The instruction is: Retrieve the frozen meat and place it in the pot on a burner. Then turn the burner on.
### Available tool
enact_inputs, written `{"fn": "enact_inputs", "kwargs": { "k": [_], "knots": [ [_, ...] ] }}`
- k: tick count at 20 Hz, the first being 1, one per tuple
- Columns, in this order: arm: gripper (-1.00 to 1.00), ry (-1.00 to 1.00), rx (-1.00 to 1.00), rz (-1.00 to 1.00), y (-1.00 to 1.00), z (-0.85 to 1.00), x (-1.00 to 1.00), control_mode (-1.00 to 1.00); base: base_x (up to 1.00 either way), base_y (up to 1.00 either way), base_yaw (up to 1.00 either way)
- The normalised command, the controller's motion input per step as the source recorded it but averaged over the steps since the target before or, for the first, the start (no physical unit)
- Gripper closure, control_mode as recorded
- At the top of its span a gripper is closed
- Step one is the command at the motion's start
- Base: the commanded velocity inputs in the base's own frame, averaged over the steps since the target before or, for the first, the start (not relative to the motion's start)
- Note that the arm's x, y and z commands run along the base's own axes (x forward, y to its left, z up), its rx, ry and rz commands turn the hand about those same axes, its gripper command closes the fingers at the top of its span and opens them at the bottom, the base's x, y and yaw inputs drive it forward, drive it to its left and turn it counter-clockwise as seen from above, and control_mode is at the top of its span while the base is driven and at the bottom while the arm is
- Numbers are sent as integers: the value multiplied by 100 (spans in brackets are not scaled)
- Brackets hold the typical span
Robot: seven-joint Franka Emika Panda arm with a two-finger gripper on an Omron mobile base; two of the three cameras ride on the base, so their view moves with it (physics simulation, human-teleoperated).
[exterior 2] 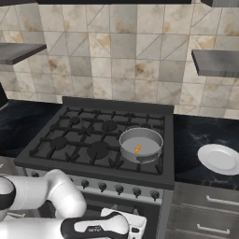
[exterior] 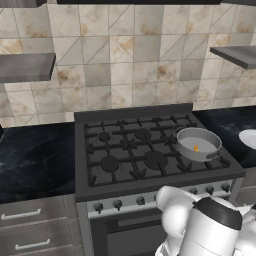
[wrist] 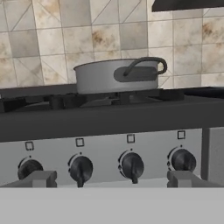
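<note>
Grey metal, the pot sits on the stove's front right burner, and the orange meat already lies on its pale floor, so I judge the placing step done and the burner step in hand. The gripper hovers low before the control panel, facing the knobs; its two tips stand wide apart with nothing between them, one near each side of the hand view. The next move, I judge, calls for choosing the knob that governs the pot's burner, which the small panel marks are too blurred to settle, then closing the fingers around it and twisting. By count: one pot with two side handles, one chunk of meat, four knobs in the hand view and five along the panel in the right base view, one white plate on the dark counter right of the stove, and two wall shelves.
</note>
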Motion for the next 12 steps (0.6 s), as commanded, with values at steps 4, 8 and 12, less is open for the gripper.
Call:
{"fn": "enact_inputs", "kwargs": {
  "k": [4,8,12],
  "knots": [
    [-100,0,0,0,-13,-5,14,-100,0,0,0],
    [-100,0,0,0,-18,-5,14,-100,0,0,0],
    [-100,0,0,0,-9,-5,6,-100,0,0,0]
  ]
}}
